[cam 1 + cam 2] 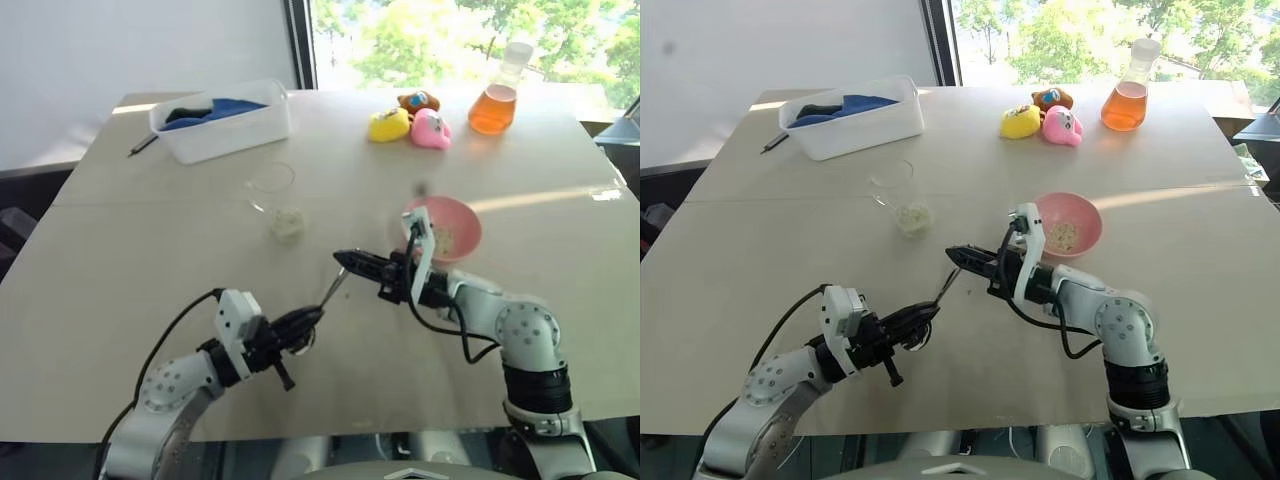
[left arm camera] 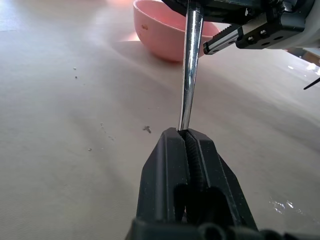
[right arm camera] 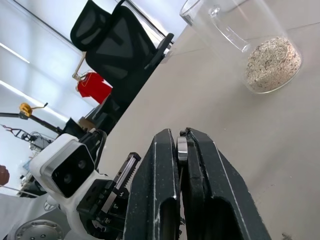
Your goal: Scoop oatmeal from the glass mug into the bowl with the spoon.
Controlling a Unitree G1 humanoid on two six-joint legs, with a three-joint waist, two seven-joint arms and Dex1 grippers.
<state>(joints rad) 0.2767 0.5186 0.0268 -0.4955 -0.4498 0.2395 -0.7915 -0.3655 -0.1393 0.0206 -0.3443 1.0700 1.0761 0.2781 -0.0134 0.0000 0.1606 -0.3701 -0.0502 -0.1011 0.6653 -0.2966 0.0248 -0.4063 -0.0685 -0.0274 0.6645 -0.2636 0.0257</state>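
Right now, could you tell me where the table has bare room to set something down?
Free: the wide stretch right of the pink bowl, and the left side below the white tub. Crowded: the middle, where both end effectors hold the spoon near the glass mug.

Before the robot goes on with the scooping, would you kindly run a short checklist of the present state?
1. Left gripper shut on the spoon: ok.
2. Right gripper shut on the spoon's other end: ok.
3. Glass mug upright, oatmeal inside: ok.
4. Bowl upright on the table, beside the right arm: ok.
5. Which end carries the scoop: the left gripper's.
6. Flask and toys away from the work area: ok.
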